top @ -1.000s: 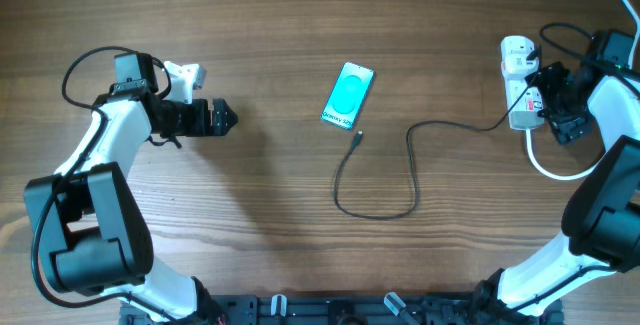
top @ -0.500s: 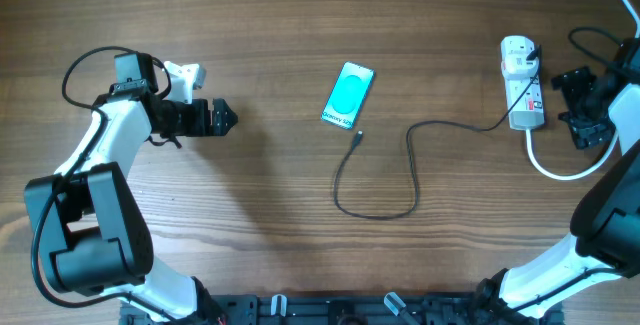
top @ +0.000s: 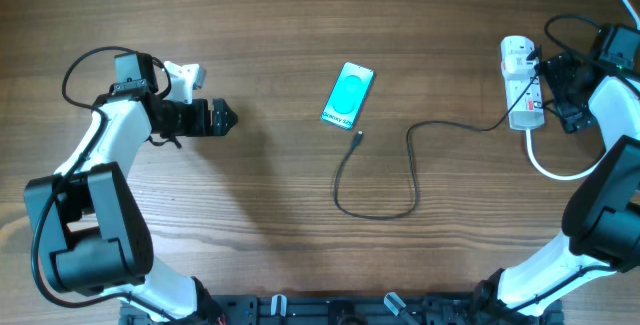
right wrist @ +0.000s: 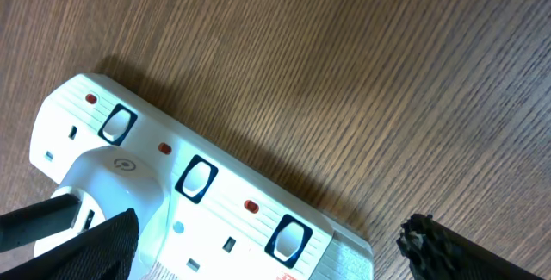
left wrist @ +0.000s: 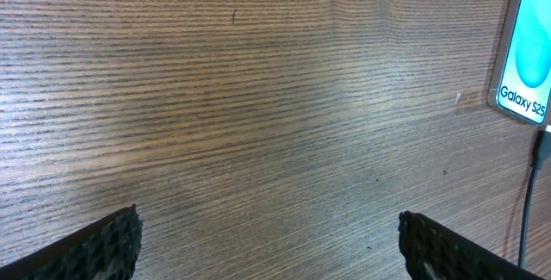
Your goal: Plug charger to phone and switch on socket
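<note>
The phone (top: 349, 94) lies flat in the middle of the wooden counter (top: 270, 25), its green screen facing up. The charger (top: 411, 165) is a thin black cable. Its small tip lies just beside the near end of the phone and is not plugged in. From there the cable makes a big loop on the counter and runs over to the socket (top: 519, 87), the long white strip at the right side.

The left arm (top: 110, 125) is well away from the phone, on the left. The left jaws are wide open and hold nothing.

The right arm (top: 615, 115) is just beside the socket. The right jaws are wide open too, empty, with the socket's switches right under them.
</note>
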